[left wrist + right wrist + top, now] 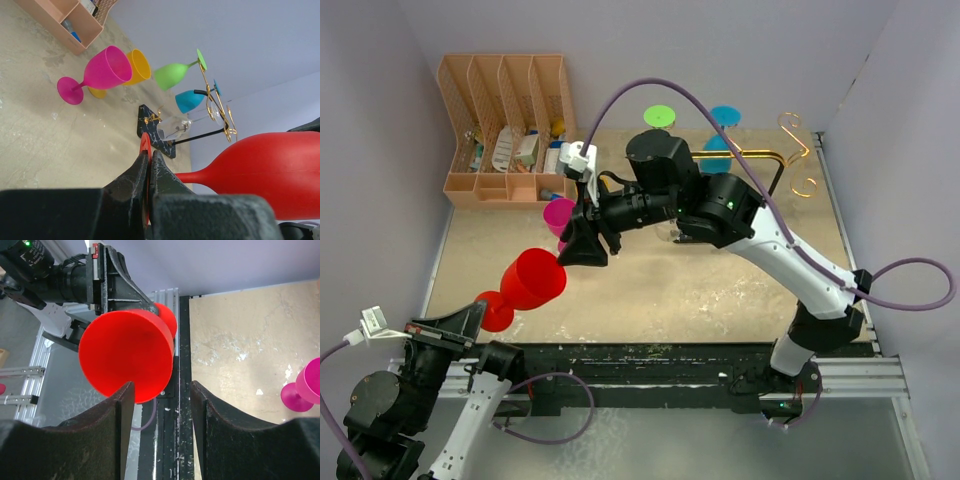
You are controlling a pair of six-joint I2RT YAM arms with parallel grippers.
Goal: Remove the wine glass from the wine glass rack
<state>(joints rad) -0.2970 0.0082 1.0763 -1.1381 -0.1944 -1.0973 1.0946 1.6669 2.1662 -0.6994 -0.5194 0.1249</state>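
Note:
The red wine glass (pixel 532 278) hangs tilted above the table's near left, away from the wine glass rack (pixel 804 150) at the far right. My left gripper (pixel 475 316) is shut on its round foot (pixel 145 144), and the red bowl (pixel 270 175) points away to the right. My right gripper (pixel 588 248) stands open just past the bowl's rim. In the right wrist view the bowl (pixel 127 352) sits ahead of the right gripper (pixel 161 390), overlapping its left finger; nothing is between the fingers. A green glass (pixel 172 75), a blue glass (pixel 190 100) and a clear glass (pixel 180 127) hang on the rack (pixel 220 107).
An orange slotted organiser (pixel 505 130) with small items stands at the far left. A pink glass (pixel 560 213) and a yellow glass (pixel 137 65) stand on the table near it. The rack's black marbled base (pixel 155 131) lies behind my right arm. Walls close the sides.

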